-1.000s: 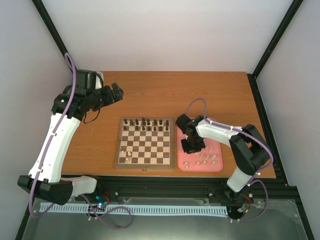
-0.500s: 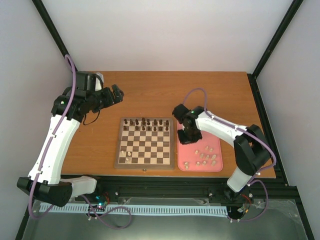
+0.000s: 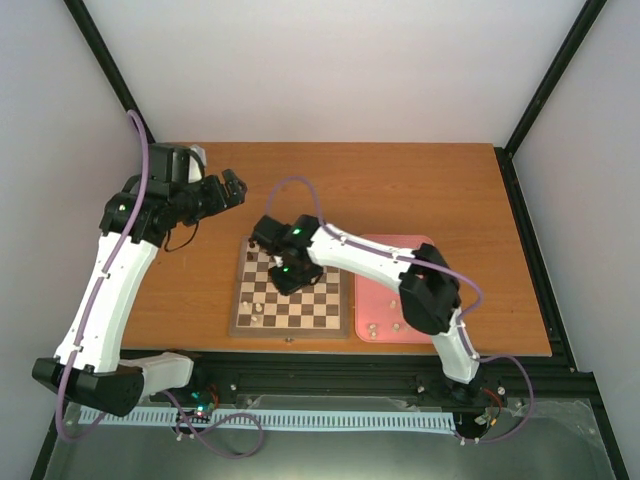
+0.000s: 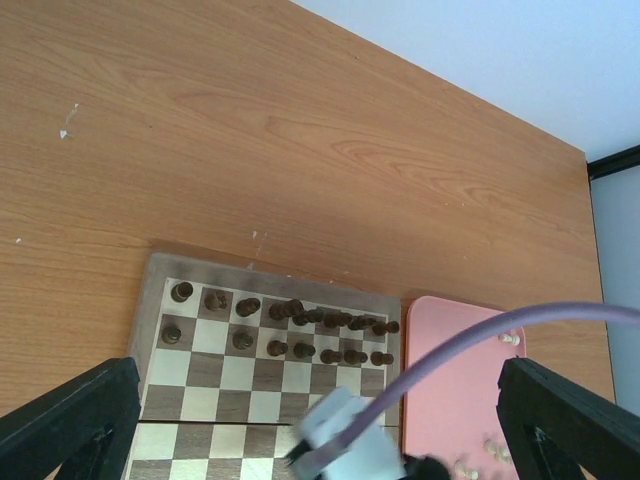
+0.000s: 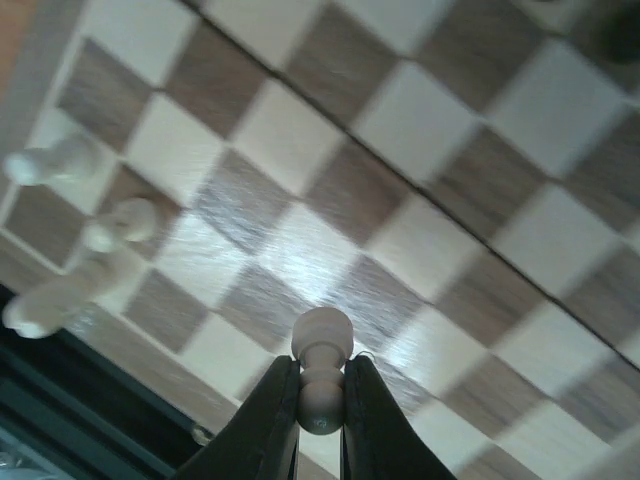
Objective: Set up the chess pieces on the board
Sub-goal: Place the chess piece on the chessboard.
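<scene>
We hold 1 cream pawn (image 5: 322, 340) in the clamped right gripper (image 5: 320, 378), just under its head, above the board (image 5: 420, 120) near 3 cream pieces (image 5: 60, 160); the left gripper (image 3: 232, 187) hangs wide open off the board's far-left corner. The pawn looks light, rigid and smooth, so it may twist; gripping low on the stem suits it. Blur hides which square lies beneath.

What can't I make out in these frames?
Top view: the right arm hides part of the board and pink tray; cream pieces too small to identify.
Right wrist view: target square unclear.
Left wrist view: board's near rows cut off by the bottom edge.
</scene>
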